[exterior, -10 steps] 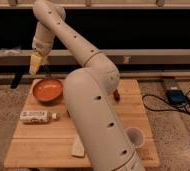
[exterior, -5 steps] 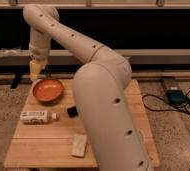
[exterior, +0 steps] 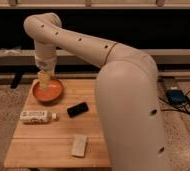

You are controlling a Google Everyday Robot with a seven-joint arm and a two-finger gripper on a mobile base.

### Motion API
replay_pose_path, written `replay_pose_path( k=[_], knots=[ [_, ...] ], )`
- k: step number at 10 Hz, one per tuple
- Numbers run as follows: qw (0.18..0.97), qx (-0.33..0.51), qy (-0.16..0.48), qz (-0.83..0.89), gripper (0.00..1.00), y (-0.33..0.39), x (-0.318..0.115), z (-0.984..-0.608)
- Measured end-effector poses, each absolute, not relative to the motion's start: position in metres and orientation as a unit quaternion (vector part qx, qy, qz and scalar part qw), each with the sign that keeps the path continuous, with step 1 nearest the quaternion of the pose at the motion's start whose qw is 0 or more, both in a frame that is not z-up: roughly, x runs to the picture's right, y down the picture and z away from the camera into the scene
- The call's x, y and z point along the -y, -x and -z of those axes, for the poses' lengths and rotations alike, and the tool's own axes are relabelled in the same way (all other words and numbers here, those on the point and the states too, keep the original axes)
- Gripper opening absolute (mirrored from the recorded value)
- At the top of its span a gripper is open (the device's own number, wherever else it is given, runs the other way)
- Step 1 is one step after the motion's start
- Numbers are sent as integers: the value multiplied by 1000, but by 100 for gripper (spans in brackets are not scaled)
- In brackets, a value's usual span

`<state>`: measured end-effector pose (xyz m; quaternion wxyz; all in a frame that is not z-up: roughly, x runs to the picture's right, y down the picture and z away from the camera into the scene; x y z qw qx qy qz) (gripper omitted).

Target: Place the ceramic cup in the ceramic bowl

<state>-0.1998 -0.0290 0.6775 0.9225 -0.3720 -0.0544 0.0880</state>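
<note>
One gripper (exterior: 45, 81) is hanging just above the ceramic bowl (exterior: 54, 94) on the counter (exterior: 48, 147); its grasp cannot be told. The ceramic cup is not showing, perhaps behind the arm (exterior: 130, 100). Finding the cup is coming first.

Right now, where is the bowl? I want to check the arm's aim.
In the camera view the bowl sits at the table's far left corner, just below the gripper, behind the white bottle.
</note>
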Motion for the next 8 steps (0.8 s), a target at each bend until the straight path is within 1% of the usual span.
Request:
replay_pose_path(
  k=[5,8],
  knots=[
    [932,-9,343,-119,69,84,-10,-672],
    [928,-31,335,-160,69,12,-24,-671]
  ],
)
